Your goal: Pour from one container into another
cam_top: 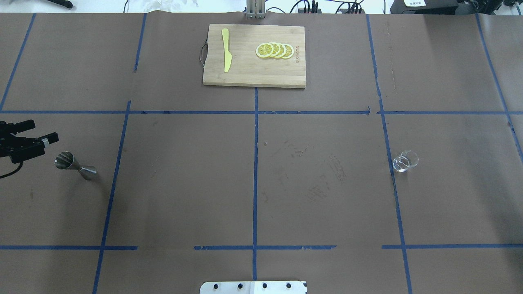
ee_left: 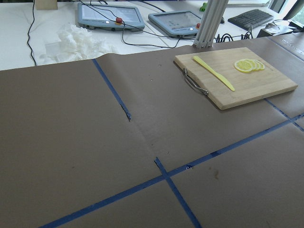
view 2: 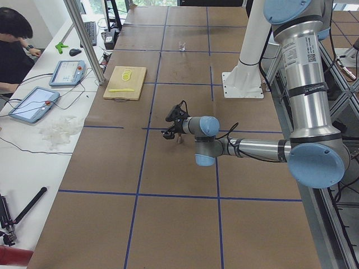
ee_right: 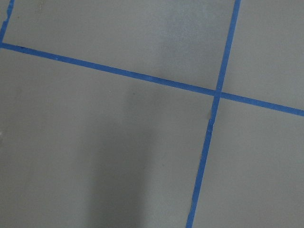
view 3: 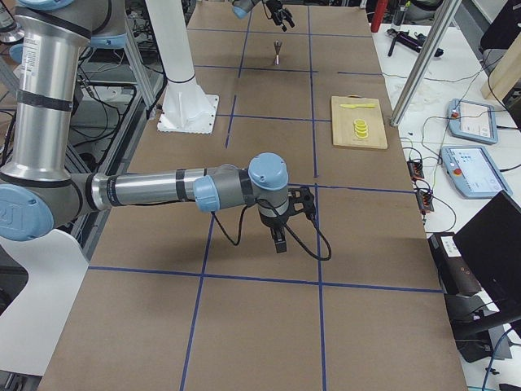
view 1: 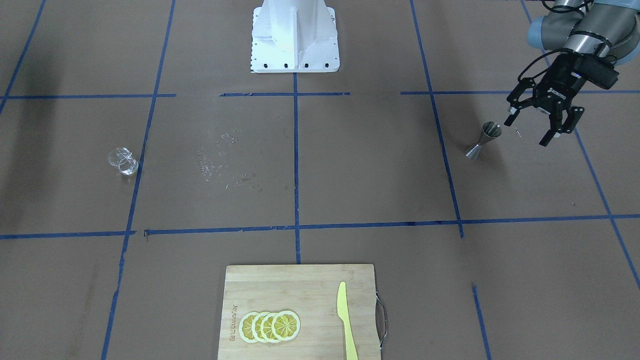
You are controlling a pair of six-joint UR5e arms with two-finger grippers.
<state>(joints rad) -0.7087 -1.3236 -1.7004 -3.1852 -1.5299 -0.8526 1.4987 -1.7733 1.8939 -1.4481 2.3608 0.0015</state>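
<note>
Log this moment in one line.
left claw: open, beside jigger, not gripping | right claw: away from cup, open | jigger, cup: standing | pour: not started

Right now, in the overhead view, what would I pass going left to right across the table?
Left to right: black left gripper, silvery hourglass-shaped metal jigger, flat yellow knife, overlapping lemon slices, small clear glass cup.

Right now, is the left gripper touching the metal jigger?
Apart. The overhead view shows a strip of bare brown table between the open left gripper and the rim of the jigger.
</note>
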